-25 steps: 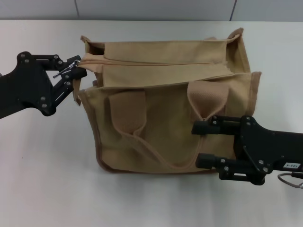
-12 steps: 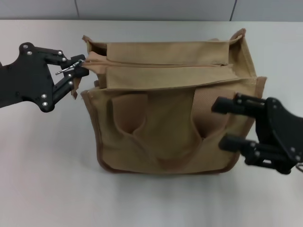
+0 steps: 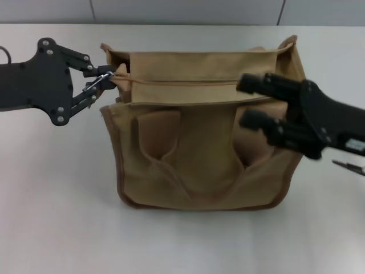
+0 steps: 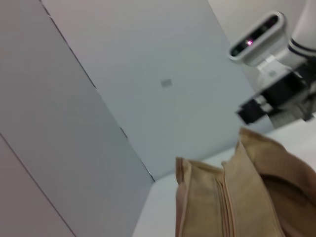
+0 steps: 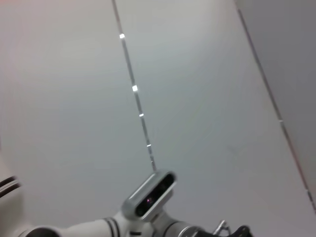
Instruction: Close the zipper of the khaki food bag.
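Boxy tan canvas food bag (image 3: 199,154): zipper's fabric pinched at left end by left gripper (image 3: 101,84); right gripper (image 3: 246,101), fingers spread, held over right side, presumably for bracing.

1. Left gripper (image 3: 106,80): arm extended from the left side, fingers pinched together on the zipper's tan fabric end.
2. Right gripper (image 3: 249,101): arm reaching in from the right, raised, fingers spread apart, holding nothing.

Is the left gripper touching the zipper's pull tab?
Touching: in the head view the silver pull tab lies across the left gripper's fingers at the khaki food bag's end.
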Controlling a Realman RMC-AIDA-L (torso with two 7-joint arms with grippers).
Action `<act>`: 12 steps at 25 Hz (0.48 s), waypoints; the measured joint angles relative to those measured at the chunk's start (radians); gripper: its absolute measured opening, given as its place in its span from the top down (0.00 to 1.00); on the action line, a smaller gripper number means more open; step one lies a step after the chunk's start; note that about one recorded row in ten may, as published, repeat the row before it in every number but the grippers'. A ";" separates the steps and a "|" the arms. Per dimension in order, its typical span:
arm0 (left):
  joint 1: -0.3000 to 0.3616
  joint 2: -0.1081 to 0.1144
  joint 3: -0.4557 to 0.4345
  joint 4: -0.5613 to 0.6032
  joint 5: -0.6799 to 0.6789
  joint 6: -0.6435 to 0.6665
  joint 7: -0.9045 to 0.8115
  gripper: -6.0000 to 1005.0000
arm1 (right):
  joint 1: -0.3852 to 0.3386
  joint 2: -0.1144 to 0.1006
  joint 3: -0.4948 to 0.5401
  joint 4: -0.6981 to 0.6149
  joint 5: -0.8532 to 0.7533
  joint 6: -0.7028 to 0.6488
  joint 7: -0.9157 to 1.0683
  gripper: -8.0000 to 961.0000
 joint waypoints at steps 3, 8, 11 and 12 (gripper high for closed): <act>-0.019 -0.001 0.001 0.016 0.024 -0.012 0.005 0.89 | 0.028 0.000 -0.005 0.006 0.033 0.053 0.050 0.34; -0.038 -0.001 0.002 0.059 0.038 -0.041 0.004 0.89 | 0.088 0.001 -0.011 -0.001 0.039 0.140 0.121 0.34; -0.044 -0.004 0.003 0.100 0.039 -0.041 -0.002 0.89 | 0.143 0.001 -0.035 -0.004 0.035 0.204 0.180 0.34; -0.044 -0.005 0.004 0.107 0.039 -0.040 -0.003 0.89 | 0.143 0.001 -0.035 -0.004 0.035 0.204 0.180 0.34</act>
